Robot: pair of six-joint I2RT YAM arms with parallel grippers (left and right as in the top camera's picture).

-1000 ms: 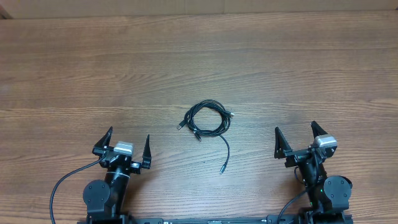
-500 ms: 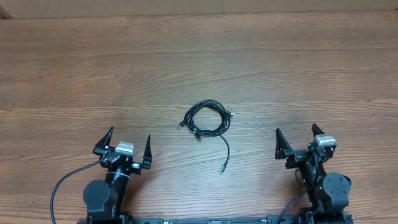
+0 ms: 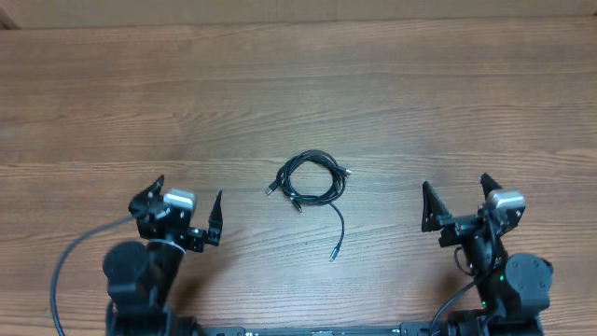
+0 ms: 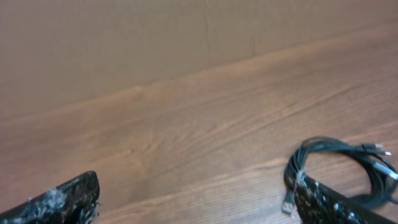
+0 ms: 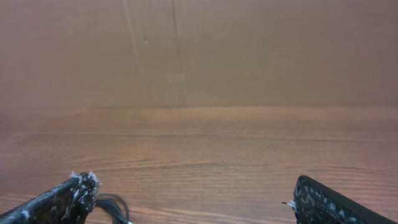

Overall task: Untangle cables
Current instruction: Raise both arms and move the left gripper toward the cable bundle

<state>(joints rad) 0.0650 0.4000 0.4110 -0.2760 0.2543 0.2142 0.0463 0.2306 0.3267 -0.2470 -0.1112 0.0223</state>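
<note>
The cables (image 3: 311,179) lie as one small coiled bundle of thin black cords in the middle of the wooden table (image 3: 298,84), with plug ends sticking out left and right and one loose strand trailing down to a plug (image 3: 332,254). In the left wrist view the bundle (image 4: 348,165) shows at the lower right. In the right wrist view a bit of it (image 5: 112,205) shows at the lower left. My left gripper (image 3: 183,217) is open and empty, left of the bundle. My right gripper (image 3: 459,207) is open and empty, right of it.
A brown cardboard wall (image 4: 124,43) runs along the far edge of the table. Thick black wires (image 3: 70,261) loop beside the left arm's base.
Both arms have risen a little, and the left gripper has turned slightly. The cables have not moved.
</note>
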